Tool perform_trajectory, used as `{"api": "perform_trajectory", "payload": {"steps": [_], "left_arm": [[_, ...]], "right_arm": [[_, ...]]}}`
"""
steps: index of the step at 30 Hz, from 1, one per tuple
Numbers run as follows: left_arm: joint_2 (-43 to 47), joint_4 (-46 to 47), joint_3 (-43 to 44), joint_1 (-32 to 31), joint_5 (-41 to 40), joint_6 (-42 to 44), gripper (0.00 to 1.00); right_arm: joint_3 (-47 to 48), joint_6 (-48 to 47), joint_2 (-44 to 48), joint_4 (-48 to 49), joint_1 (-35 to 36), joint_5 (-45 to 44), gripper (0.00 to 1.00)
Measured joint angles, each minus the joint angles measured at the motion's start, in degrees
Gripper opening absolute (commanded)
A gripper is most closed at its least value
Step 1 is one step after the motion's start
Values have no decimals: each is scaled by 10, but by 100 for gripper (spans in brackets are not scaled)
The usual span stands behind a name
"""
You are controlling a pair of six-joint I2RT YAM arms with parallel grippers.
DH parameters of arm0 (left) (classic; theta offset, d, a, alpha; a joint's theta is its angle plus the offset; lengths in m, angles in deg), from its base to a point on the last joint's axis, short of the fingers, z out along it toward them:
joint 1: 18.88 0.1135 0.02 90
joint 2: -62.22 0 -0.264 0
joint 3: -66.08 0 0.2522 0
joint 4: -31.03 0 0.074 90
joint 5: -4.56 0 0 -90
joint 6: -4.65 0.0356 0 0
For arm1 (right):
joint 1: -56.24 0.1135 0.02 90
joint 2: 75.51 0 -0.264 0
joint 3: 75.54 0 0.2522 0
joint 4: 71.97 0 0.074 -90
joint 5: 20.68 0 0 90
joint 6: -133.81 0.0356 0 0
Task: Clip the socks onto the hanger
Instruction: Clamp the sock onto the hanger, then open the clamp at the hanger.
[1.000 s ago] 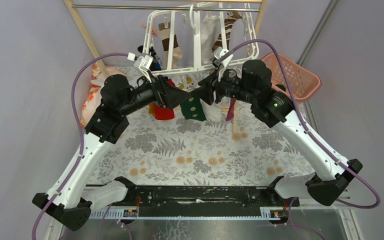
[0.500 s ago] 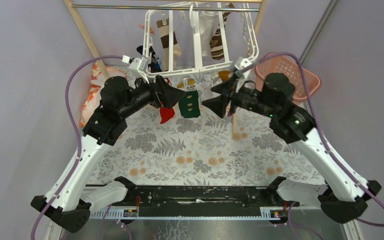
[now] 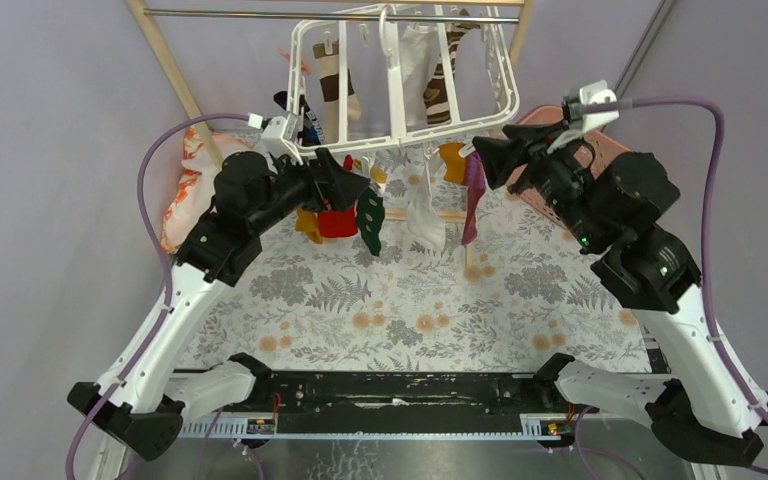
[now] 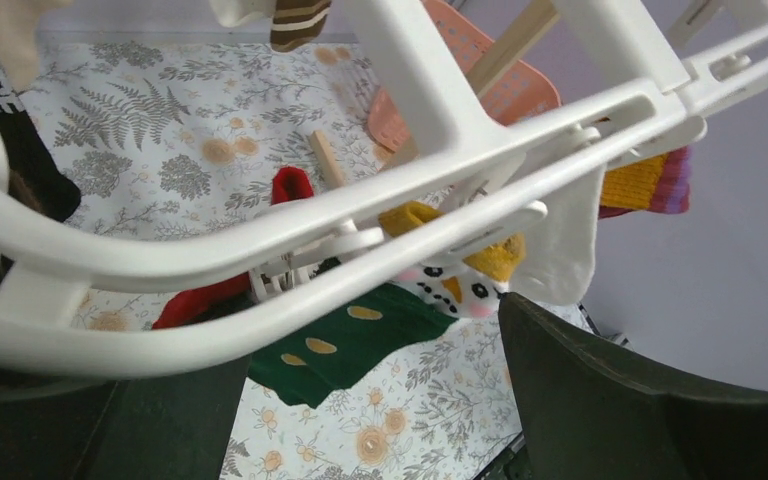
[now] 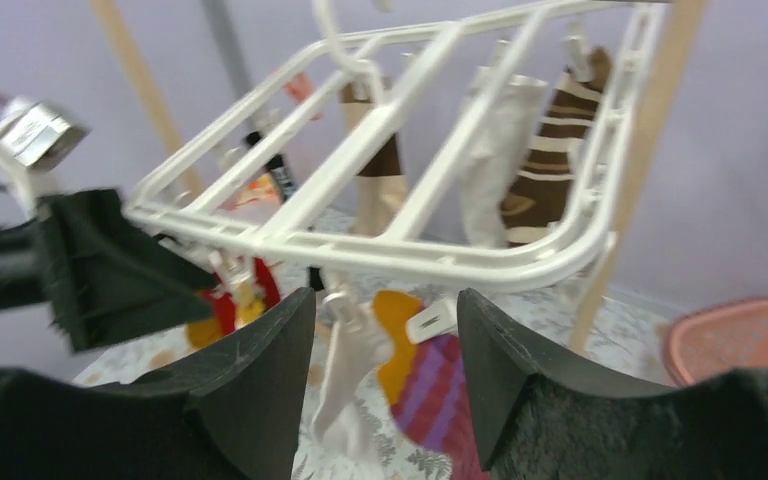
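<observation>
The hanger (image 3: 400, 70) hangs at twelve o'clock in the top view, above the far part of the table (image 3: 400, 290). Many socks are already clipped to it: brown-striped socks (image 3: 338, 85) at the back, and a red sock (image 3: 338, 222), green sock (image 3: 370, 215), white sock (image 3: 425, 215) and purple sock (image 3: 473, 195) along the near rail. The left tool (image 3: 348, 182), at the rail's nine o'clock end, gapes wide around the rail and holds nothing. The right tool (image 3: 488, 160), at three o'clock, stands parted and empty. Most of the job looks done, though I cannot tell whether the pink basket (image 5: 740, 340) hides more.

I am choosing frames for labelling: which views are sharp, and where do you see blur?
Top external: sharp and evenly lit, the hanger crisp. Left wrist: near white bars soft and enlarged, green sock clear. Right wrist: blurred overall, the purple sock smeared.
</observation>
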Motion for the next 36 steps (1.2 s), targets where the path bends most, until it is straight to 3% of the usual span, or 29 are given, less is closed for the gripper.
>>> {"api": "perform_trajectory", "payload": {"steps": [5,13,34,36], "left_arm": [[-13,0,0,15,-9,-12,97],[-23,1,-3,61,-14,-28,97],[-54,-21,45,222,-8,-41,99],[-55,-22,53,237,-8,-45,99]], "right_arm": [[87,16,-72,-46,0,-109,61],[169,31,-127,-97,-7,-178,63],[163,57,-160,-114,-14,-126,64],[155,61,-162,-108,-14,-114,55]]}}
